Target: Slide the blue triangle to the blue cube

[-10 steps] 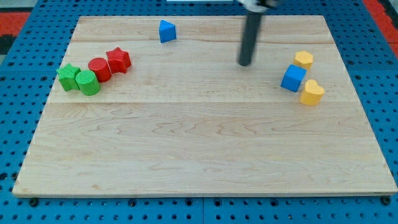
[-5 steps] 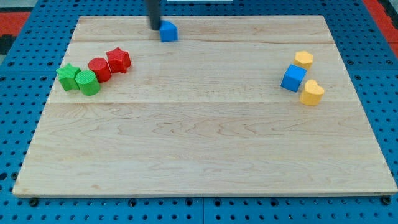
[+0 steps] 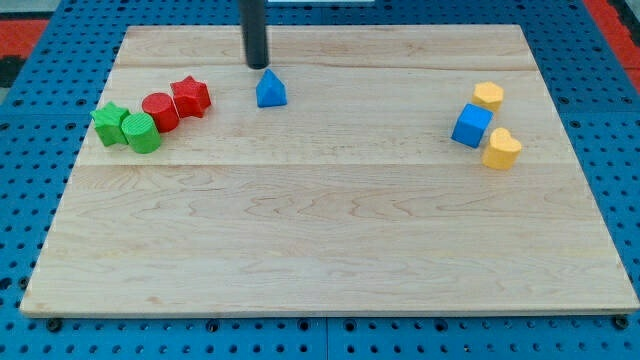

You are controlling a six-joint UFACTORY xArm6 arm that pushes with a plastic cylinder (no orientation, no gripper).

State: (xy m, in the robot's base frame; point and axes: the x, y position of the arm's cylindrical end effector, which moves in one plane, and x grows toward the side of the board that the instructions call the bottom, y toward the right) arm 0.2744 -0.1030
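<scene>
The blue triangle (image 3: 270, 89) lies on the wooden board (image 3: 330, 230) left of centre, near the view's top. My tip (image 3: 257, 65) stands just above it, slightly to its left, almost touching. The blue cube (image 3: 471, 125) sits far off at the view's right, between two yellow blocks.
A yellow block (image 3: 488, 95) lies above the blue cube and a yellow heart-like block (image 3: 501, 148) below it. At the view's left stand a red star (image 3: 190, 96), a red cylinder (image 3: 159, 111), a green cylinder (image 3: 141, 132) and a green star (image 3: 109, 122).
My tip crossed from the right to the triangle's upper left, then pushed the triangle down the view, from the top edge to lower on the board.
</scene>
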